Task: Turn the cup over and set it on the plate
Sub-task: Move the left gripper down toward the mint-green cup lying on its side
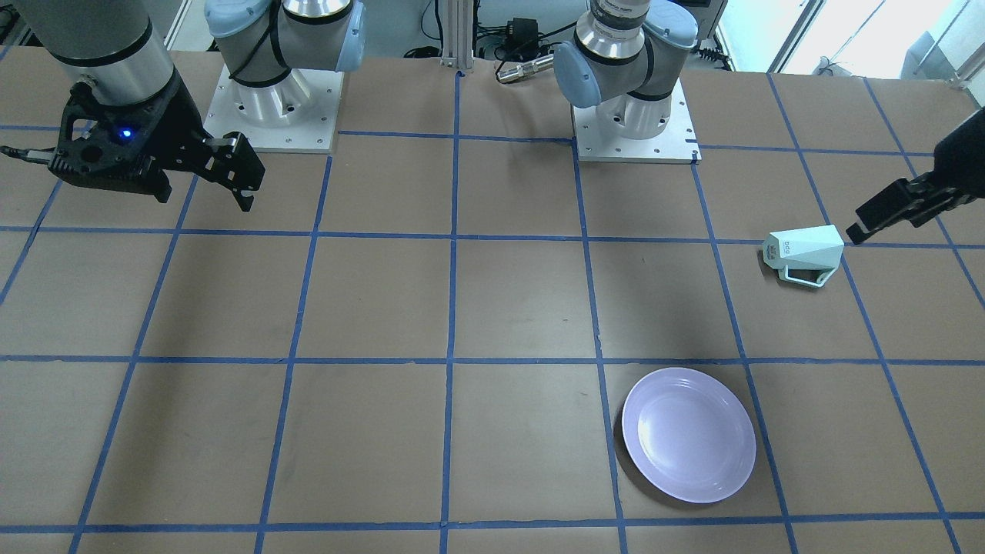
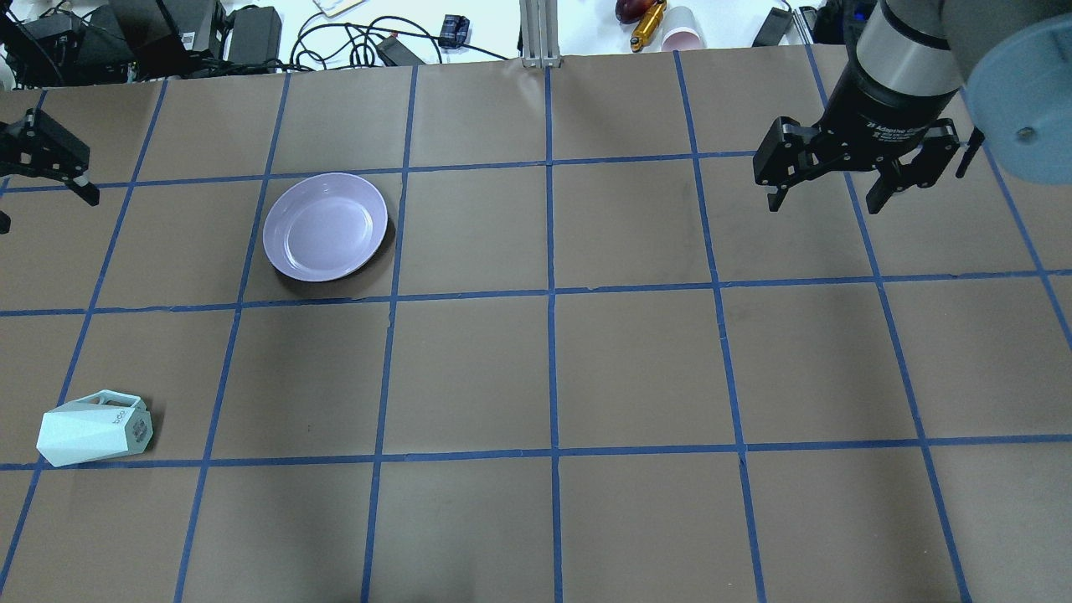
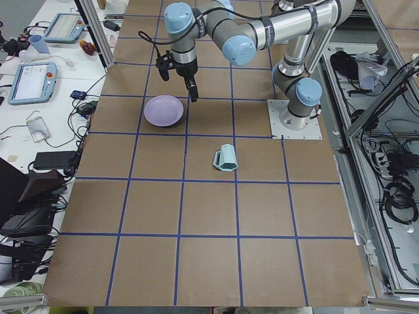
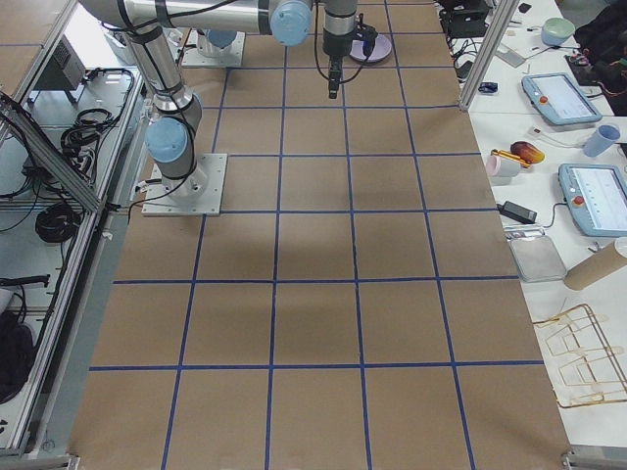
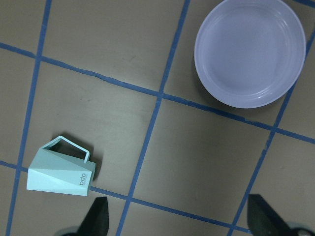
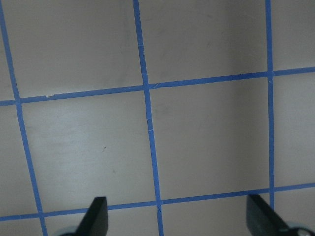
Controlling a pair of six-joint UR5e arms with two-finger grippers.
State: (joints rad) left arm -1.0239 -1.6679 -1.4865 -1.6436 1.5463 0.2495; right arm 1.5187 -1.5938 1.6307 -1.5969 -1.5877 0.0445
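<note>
The mint-green cup point(image 2: 94, 429) lies on its side on the table near my left end, its handle pointing to the far edge and its lettered base towards the table's middle. It also shows in the front view point(image 1: 804, 254) and in the left wrist view point(image 5: 61, 169). The lavender plate point(image 2: 325, 226) sits empty farther out, also seen in the front view point(image 1: 689, 435) and the left wrist view point(image 5: 250, 51). My left gripper point(image 2: 43, 209) hangs open and empty, high above the table's left edge. My right gripper point(image 2: 825, 201) is open and empty over the far right.
The table is brown paper with a blue tape grid. The two arm bases point(image 1: 635, 115) stand at the robot's edge. Cables, power bricks and a pink paper cup point(image 2: 682, 33) lie beyond the far edge.
</note>
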